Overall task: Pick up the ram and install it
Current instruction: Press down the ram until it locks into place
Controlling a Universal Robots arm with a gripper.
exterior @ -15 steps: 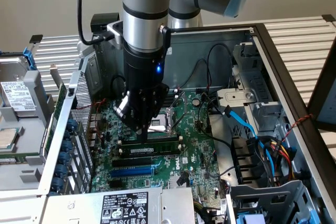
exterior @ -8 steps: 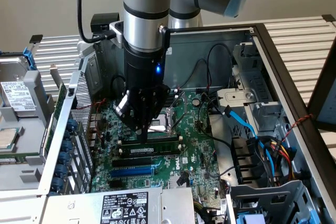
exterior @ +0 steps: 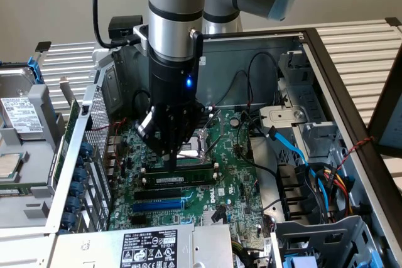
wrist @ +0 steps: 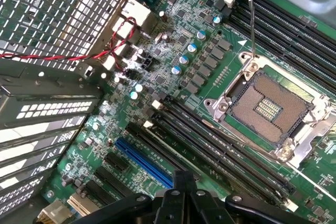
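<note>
Along the exterior view's left edge, outside the open computer case [exterior: 326, 54], a hard drive [exterior: 19, 114] with a white label lies beside a metal bracket, and just inside the case wall a row of blue card clips [exterior: 81, 180] runs toward the near side. Right of those clips lies the green motherboard [exterior: 242, 183], and over its left-centre part the grey arm comes straight down, ending in the black gripper [exterior: 173, 158], whose fingers are drawn fully together with their tips right at the memory slots. Directly under those tips the ram [exterior: 182, 169], a long green stick, sits in one of the long black slots [exterior: 179, 191], lying level across the board; whether the fingertips press on its top edge or stand just clear of it cannot be told. Nearer than the black slots lies the blue slot [exterior: 158, 206], and nearer still a power supply [exterior: 151, 247] with a white label. Right behind the gripper the open processor socket [exterior: 196, 145] shows its metal frame; in the wrist view this socket [wrist: 268, 106] sits bare beside more black slots [wrist: 220, 150] and the blue slot [wrist: 144, 163]. Farther right in the exterior view, a blue data cable [exterior: 292, 149] and a bundle of coloured wires [exterior: 336, 186] cross the grey drive cage [exterior: 314, 136].
</note>
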